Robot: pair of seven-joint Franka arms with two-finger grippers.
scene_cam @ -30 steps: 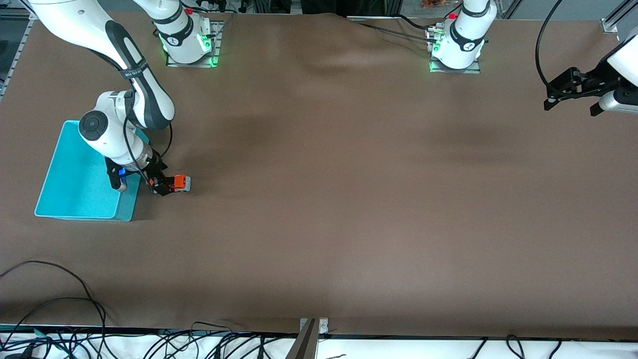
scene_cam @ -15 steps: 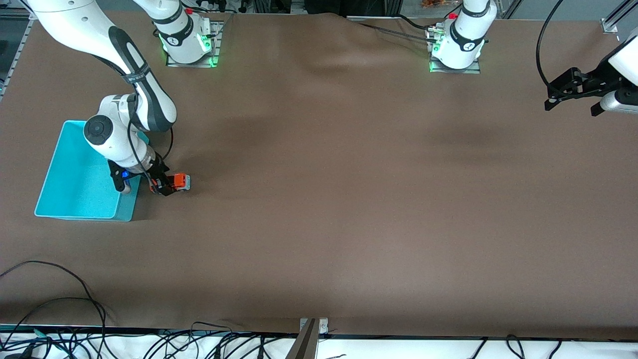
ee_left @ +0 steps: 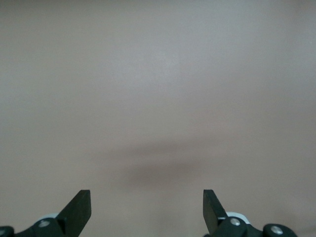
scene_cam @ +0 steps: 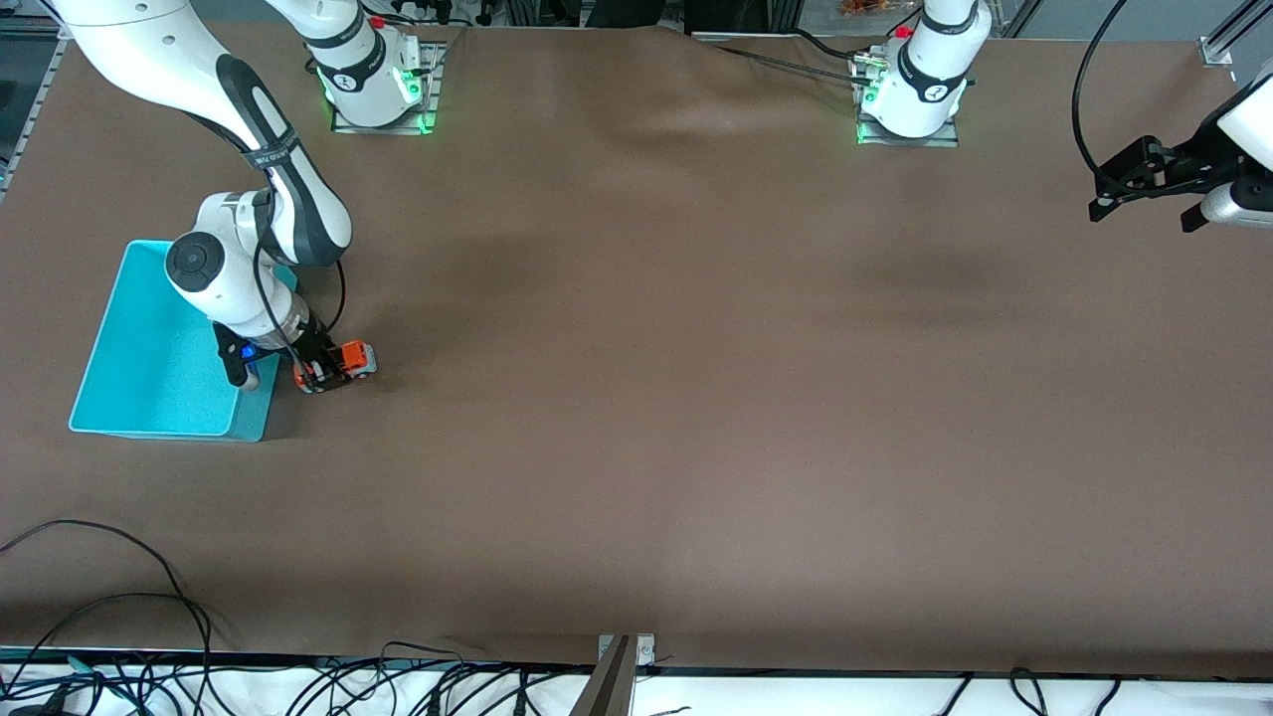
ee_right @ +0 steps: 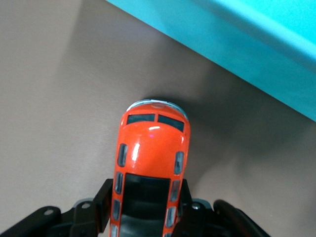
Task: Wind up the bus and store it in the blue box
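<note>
The small orange-red bus [scene_cam: 354,357] with a dark roof panel sits on the brown table beside the blue box [scene_cam: 149,393], at the right arm's end. My right gripper [scene_cam: 323,370] is shut on the bus's rear half. In the right wrist view the black fingers [ee_right: 101,197] press both sides of the bus [ee_right: 150,158], whose windscreen end points at the box wall [ee_right: 256,44]. The turquoise box is open-topped and nothing shows in it. My left gripper [scene_cam: 1144,184] waits in the air over the left arm's end of the table, open, with only bare table under it [ee_left: 147,207].
Both arm bases [scene_cam: 376,75] [scene_cam: 910,85] stand along the edge of the table farthest from the front camera. Black cables [scene_cam: 119,636] and a metal bracket [scene_cam: 625,651] lie along the nearest edge. Brown cloth covers the table between the arms.
My right gripper's fingers have closed onto the bus. The bus has turned slightly and shifted a little with the grip. The left arm has barely moved.
</note>
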